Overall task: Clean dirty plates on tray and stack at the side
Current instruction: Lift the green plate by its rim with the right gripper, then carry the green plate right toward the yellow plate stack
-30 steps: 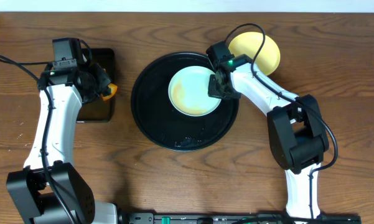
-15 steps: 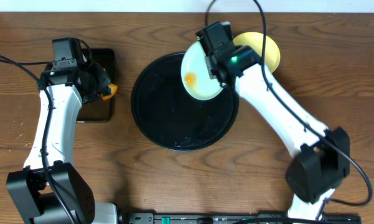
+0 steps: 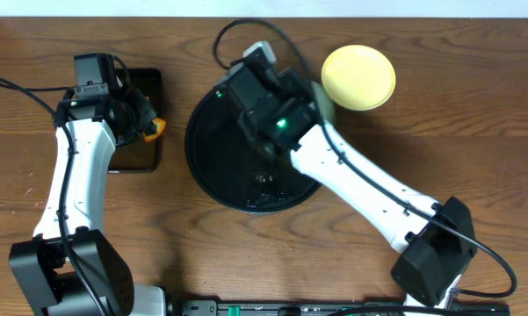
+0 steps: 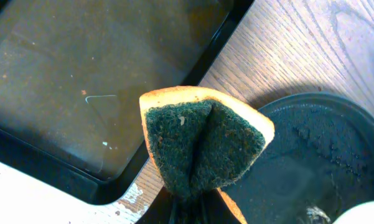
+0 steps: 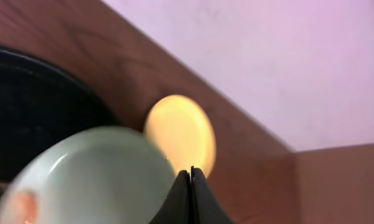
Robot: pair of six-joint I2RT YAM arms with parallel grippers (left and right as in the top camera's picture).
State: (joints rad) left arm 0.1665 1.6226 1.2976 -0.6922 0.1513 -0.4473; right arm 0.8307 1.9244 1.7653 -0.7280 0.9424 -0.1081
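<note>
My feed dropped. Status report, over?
Left pincer shut on sponge. Right pincer shut on green plate, held above tray. Yellow plate at side. Nothing in the way.

Seen from overhead, the round tray (image 3: pixel 213 167) sits on the table (image 3: pixel 474 132) at the centre of the frame. A rectangular tray (image 3: pixel 141 154) lies to its left, apart from it. A sponge (image 3: pixel 155 128) hangs between the two, at the rectangular tray's right edge. One plate (image 3: pixel 358 77) lies on the table at the upper right, just beside the round tray. A second plate (image 5: pixel 87 174) is lifted above the round tray's upper right part.
</note>
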